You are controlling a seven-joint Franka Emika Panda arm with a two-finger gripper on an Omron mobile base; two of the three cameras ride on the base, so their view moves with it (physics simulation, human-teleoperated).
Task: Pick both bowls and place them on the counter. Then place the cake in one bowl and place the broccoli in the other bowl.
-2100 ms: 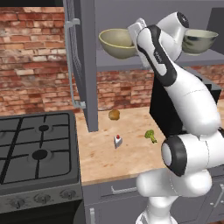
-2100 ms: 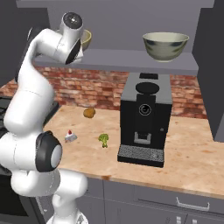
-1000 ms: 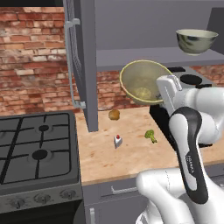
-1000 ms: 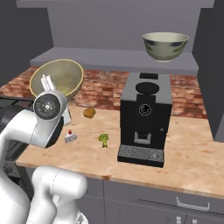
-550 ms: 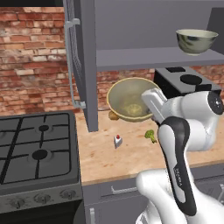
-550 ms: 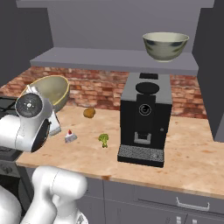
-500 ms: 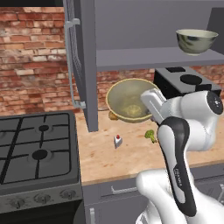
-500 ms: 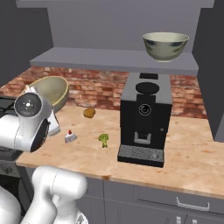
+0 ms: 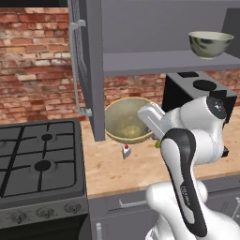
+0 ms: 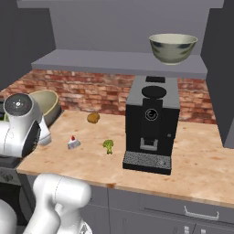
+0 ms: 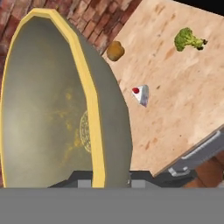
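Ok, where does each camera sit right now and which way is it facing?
Left base view: behind the arm's left, looking forward and down over the stove and counter; the white arm rises lower right, carrying the yellow-tan bowl.
Right base view: behind the arm's right, facing the coffee machine; the arm stands lower left.
Hand view: on the hand, looking along the gripper shut on the bowl's rim.
All three share that bowl, the cake and broccoli; both base views also show the grey-green bowl on the shelf.

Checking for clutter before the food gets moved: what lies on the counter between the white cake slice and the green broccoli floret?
Nothing: bare beige counter separates cake and broccoli in the right base view.
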